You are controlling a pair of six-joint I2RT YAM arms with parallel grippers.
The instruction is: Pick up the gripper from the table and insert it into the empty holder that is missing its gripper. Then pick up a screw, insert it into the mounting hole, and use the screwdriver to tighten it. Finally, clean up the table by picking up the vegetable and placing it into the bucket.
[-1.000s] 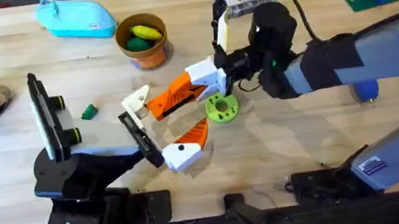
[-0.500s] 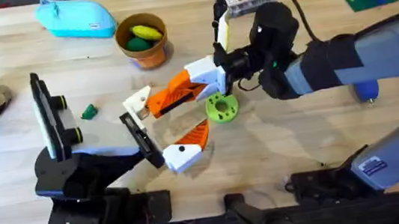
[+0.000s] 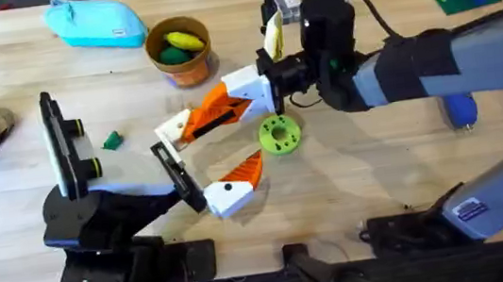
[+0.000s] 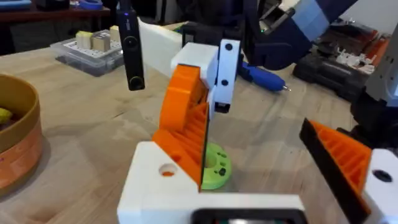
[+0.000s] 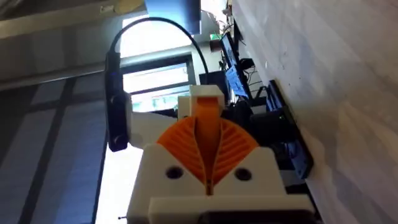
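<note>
My left gripper (image 3: 200, 171) lay low near the front of the surface (image 3: 398, 172), and its fingers stood apart: one white-and-orange finger (image 3: 234, 183) pointed toward the green disc (image 3: 279, 134), while the other side ended at a cream tip (image 3: 172, 125) that seemed to meet my other arm's fingers, though I could not be sure of contact from above. In my left wrist view an orange ribbed pad (image 4: 185, 130) stood upright just ahead of the white body, with the disc behind it.

Just beyond, my right gripper (image 3: 215, 112) reached in from the right above the surface, its two orange pads closed on an orange gripper finger between them; the right wrist view showed them kept apart by that piece.

To the left, the vegetable (image 3: 113, 140) lay alone on the wood, well apart from both grippers and beside the black upright holder (image 3: 62, 148).

Farther back stood the bucket (image 3: 181, 51), with yellow and green pieces inside, and behind it the light-blue pouch (image 3: 95, 22).
</note>
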